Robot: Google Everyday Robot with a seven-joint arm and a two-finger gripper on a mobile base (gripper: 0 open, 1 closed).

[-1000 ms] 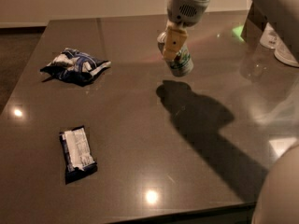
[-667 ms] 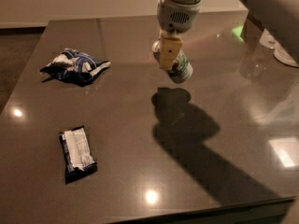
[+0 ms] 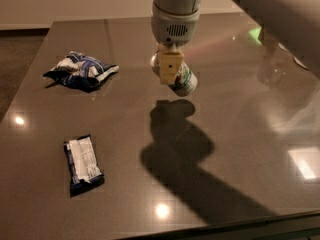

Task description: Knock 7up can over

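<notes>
the 7up can [image 3: 185, 82] hung tilted above the table [image 3: 250, 134], in the gripper [image 3: 169, 68], which had swung left with it (open or closed, i could not tell), so the knock seemed not yet done.

- Single cam: high above near edge of table [image 3: 250, 149], tilted down, facing 12 o'clock, mid-range.
- Gripper [image 3: 170, 73] at 12 o'clock, upper ctr; arm enters from 1 o'clock.

Pincer [image 3: 169, 75] low beneath upright wrist [image 3: 175, 26]
</notes>
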